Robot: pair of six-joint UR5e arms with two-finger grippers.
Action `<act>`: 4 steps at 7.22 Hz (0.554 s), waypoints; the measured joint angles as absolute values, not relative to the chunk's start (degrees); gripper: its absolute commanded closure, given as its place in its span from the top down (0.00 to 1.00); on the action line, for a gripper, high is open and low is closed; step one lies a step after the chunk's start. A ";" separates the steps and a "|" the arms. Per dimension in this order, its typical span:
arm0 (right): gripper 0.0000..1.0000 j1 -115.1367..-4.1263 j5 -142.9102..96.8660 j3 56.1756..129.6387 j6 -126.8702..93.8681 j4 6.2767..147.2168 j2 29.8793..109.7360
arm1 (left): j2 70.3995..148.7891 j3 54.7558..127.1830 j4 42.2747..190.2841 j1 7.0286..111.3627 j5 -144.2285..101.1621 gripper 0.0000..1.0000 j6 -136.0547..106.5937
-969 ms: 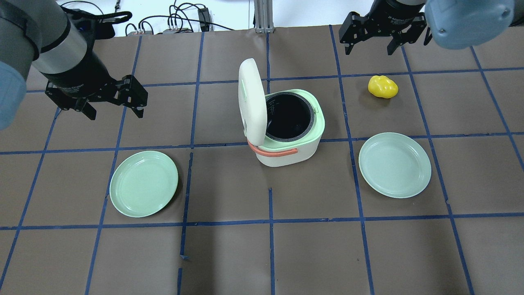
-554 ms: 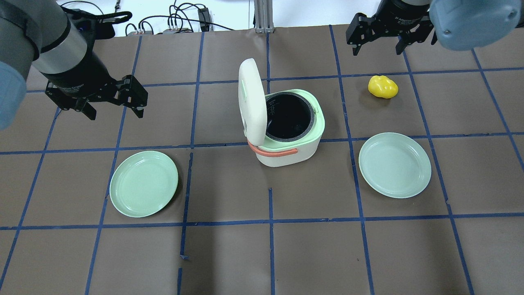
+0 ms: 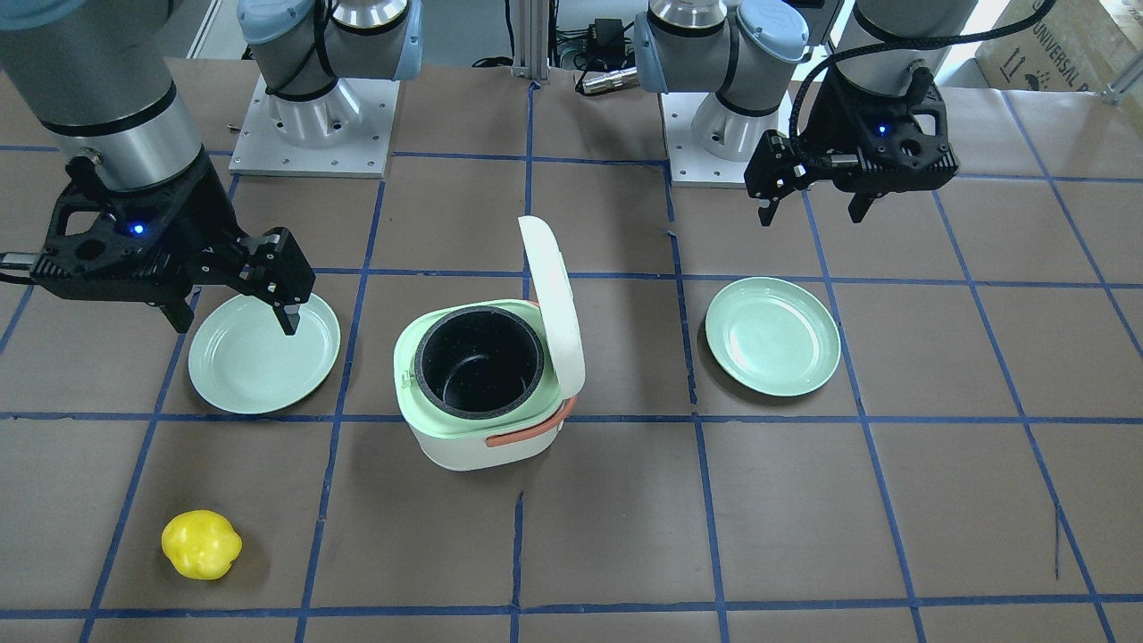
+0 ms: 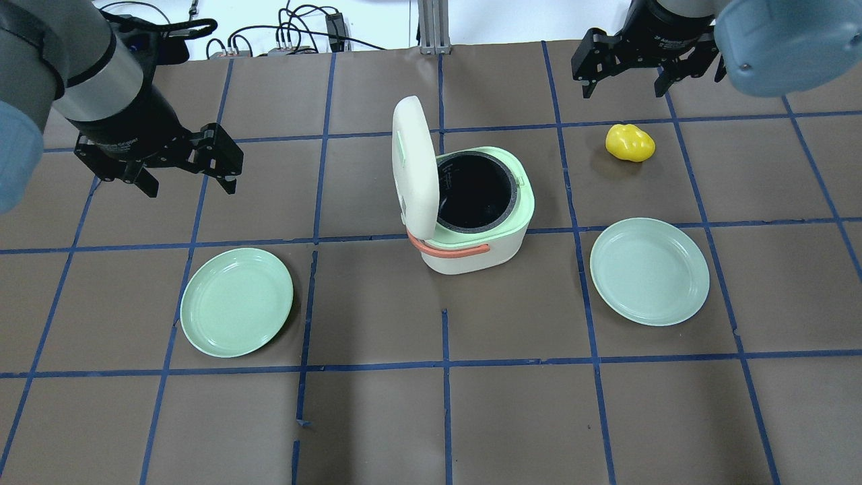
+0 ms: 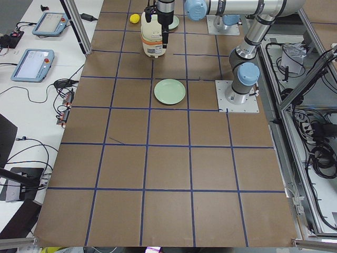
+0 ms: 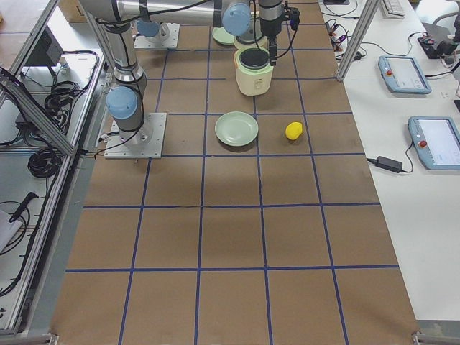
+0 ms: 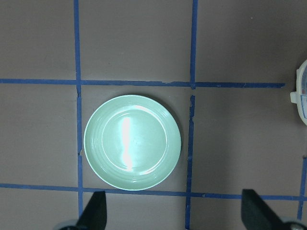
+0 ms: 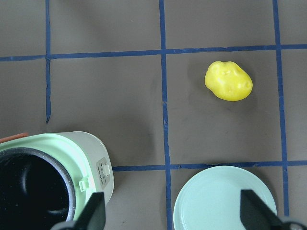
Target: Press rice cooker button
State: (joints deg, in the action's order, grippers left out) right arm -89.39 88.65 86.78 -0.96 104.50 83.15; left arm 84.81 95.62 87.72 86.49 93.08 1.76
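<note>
**A:** what's happening, left to right?

**B:** left gripper (image 4: 189,183) is hanging wide open, holding nothing. green plate (image 4: 237,302) is lying near it. rice cooker (image 4: 481,237) is sitting mid-table with its lid (image 4: 414,168) standing up. then the yellow lump (image 4: 630,143) and second plate (image 4: 650,271). right gripper (image 4: 625,89) is hovering behind the lump, spread open and empty too.

Four fixed views around rice cooker (image 4: 471,202), two downward wrist views

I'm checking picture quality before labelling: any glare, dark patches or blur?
Left wrist view: sharp, with a white streak of glare down the plate. Right wrist view: the rice cooker is nearly black inside, little detail. Overhead view: even light, soft shadows, no blur.
</note>
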 measured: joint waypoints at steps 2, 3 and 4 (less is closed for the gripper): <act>1.00 -89.54 88.60 87.00 -1.00 104.63 84.88 | 84.81 95.62 87.71 86.48 93.08 1.00 1.76; 1.00 -89.63 88.60 87.13 -0.96 104.59 85.76 | 84.81 95.62 87.72 86.49 93.08 1.00 1.76; 1.00 -89.66 88.59 87.39 -0.87 104.50 86.17 | 84.81 95.62 87.72 86.48 93.08 1.00 1.76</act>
State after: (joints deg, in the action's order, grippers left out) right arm -89.66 88.59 87.39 -0.87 104.50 86.17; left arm 84.81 95.62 87.72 86.48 93.08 1.76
